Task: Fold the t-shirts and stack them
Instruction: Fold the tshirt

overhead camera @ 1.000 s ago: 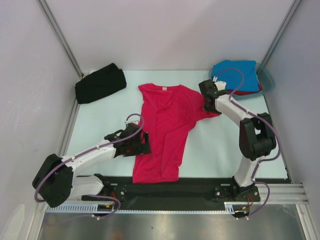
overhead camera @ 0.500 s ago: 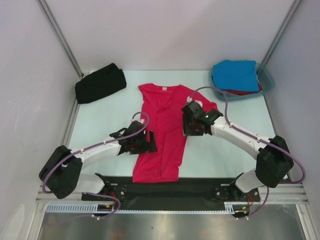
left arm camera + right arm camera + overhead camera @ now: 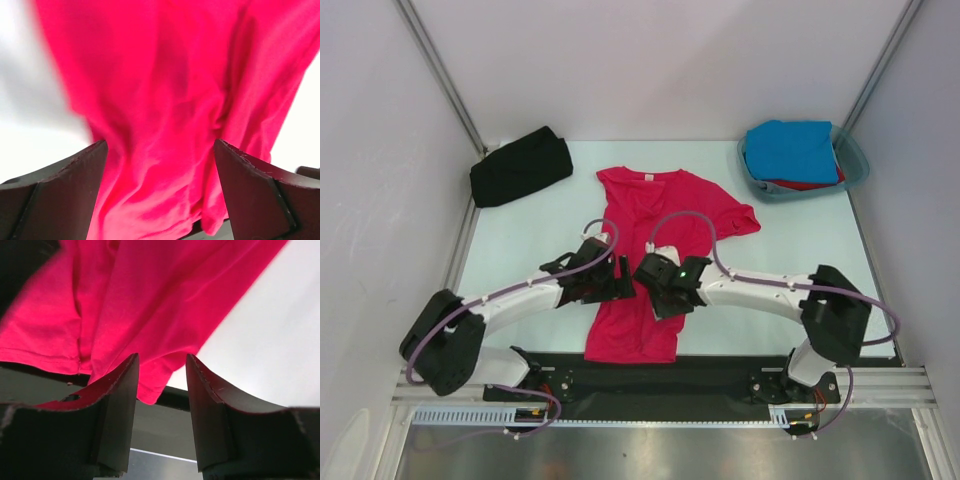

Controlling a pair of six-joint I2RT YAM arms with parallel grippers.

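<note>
Crimson-pink t-shirt (image 3: pixel 655 225) flat on surface (image 3: pixel 520 240). Your left hand (image 3: pixel 620 278) at its edge: spread wide, empty. Your right hand (image 3: pixel 662 300) over its lower half: fingers partly apart, empty.

Pale table (image 3: pixel 520 250): crimson-pink t-shirt (image 3: pixel 655 215) spread at centre; black t-shirt (image 3: pixel 520 167) folded far left; teal tub (image 3: pixel 855 160) far right.

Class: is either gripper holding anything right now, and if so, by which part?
Nothing is held. The left gripper and right gripper both stand open over the pink shirt, with no cloth pinched between their fingers.
</note>
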